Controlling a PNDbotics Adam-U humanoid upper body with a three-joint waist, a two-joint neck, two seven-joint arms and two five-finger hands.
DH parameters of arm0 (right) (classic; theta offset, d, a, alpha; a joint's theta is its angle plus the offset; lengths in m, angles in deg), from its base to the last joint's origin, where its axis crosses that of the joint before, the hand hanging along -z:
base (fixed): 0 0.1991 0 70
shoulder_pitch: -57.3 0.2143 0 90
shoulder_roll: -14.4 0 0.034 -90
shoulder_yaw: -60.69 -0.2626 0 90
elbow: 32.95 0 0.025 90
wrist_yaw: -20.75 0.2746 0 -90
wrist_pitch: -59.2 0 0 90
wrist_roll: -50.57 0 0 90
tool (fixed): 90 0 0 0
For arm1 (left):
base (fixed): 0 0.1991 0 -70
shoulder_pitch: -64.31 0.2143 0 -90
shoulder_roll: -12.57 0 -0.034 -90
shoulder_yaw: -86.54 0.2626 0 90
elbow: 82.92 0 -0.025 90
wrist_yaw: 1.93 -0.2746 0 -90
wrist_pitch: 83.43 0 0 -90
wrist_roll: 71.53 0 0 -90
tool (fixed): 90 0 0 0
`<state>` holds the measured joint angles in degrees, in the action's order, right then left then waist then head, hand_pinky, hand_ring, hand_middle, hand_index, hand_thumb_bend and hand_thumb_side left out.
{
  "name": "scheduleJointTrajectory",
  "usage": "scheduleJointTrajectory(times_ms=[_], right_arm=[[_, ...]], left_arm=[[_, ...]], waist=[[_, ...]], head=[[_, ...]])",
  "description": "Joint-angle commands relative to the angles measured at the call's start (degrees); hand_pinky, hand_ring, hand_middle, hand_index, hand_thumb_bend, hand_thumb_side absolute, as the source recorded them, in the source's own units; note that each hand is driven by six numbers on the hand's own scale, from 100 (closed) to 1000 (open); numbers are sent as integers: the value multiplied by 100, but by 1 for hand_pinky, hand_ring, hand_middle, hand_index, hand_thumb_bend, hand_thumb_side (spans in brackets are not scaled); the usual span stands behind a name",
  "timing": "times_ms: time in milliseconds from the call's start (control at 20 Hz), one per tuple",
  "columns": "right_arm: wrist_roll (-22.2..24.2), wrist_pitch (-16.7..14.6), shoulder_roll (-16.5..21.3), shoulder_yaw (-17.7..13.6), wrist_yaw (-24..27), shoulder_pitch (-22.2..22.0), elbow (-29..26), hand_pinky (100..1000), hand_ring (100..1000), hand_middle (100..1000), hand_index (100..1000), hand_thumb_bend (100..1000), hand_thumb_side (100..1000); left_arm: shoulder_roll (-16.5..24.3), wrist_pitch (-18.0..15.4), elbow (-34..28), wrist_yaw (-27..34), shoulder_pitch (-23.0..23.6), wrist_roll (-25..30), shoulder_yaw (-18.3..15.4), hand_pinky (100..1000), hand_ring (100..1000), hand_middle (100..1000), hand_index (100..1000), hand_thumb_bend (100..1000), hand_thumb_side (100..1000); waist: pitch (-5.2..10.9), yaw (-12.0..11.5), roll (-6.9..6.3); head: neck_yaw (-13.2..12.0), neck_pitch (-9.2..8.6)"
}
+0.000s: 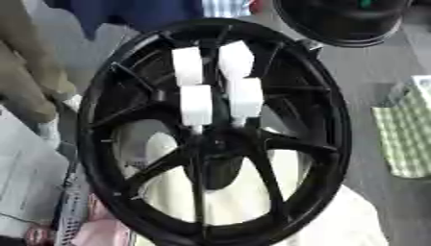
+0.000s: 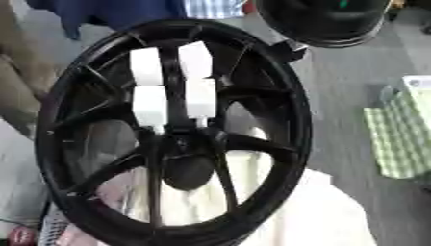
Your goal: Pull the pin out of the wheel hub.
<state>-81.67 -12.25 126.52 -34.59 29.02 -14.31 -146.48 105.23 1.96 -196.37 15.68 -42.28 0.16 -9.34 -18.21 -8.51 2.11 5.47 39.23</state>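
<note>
**Left eye view: wheel fills my frame, fingers down at the hub**

Nearest me, a white cloth (image 2: 336,216) lies under the bottom of the wheel (image 1: 336,120), with something pink (image 1: 105,230) at the lower left. The black wheel lies with its face towards me, its spokes running in to the hub (image 1: 221,144) at mid-frame.

One hand (image 1: 244,98) shows in front of the upper spokes. I see only its two white-padded fingers (image 1: 195,103), and I cannot tell which arm it belongs to. The fingers are straight, side by side with a narrow gap, and point down with their tips at the top of the hub. I cannot tell if they hold anything. I cannot make out the pin; black on black there.

Farther right is a green checked bag (image 1: 408,129). At the upper right is another round black object (image 1: 345,21).
</note>
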Motion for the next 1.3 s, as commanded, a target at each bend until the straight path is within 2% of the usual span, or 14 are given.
scheduleJointTrajectory(times_ms=[50, 650, 850, 900, 1050, 1300], right_arm=[[-25, 41, 214, -44, 26, 62, -106, 595, 658, 563, 672, 100, 431], [-13, 64, 254, -48, 18, 51, -106, 595, 659, 562, 673, 100, 424], [73, 173, 462, -40, -15, 90, -106, 601, 662, 564, 677, 100, 393], [139, 225, 575, -26, -39, 111, -106, 606, 666, 566, 680, 100, 362], [664, 472, 1067, 35, -199, 215, -106, 629, 680, 576, 693, 100, 300], [1996, 801, 1863, 49, -430, 484, -106, 684, 716, 604, 717, 100, 259]], left_arm=[[89, -13, -113, -44, -43, 2, -24, 806, 770, 644, 849, 100, 729], [102, -22, -113, -70, -34, 3, -26, 806, 770, 644, 849, 100, 730], [127, -18, -113, -91, -20, 3, -23, 806, 770, 643, 849, 100, 732], [139, -18, -113, -98, -17, 4, -21, 807, 770, 643, 849, 100, 732], [186, -18, -113, -126, -3, 11, -15, 807, 770, 643, 849, 100, 732], [262, -17, -113, -161, 52, 8, -16, 807, 770, 643, 849, 100, 731]], waist=[[101, 2, -7], [50, 17, -3], [-15, 19, 14], [-27, 24, 20], [-46, 48, 42], [-24, 80, 75]], head=[[17, 29], [15, 38], [-4, 18], [-15, 16], [-58, 18], [-82, 29]])
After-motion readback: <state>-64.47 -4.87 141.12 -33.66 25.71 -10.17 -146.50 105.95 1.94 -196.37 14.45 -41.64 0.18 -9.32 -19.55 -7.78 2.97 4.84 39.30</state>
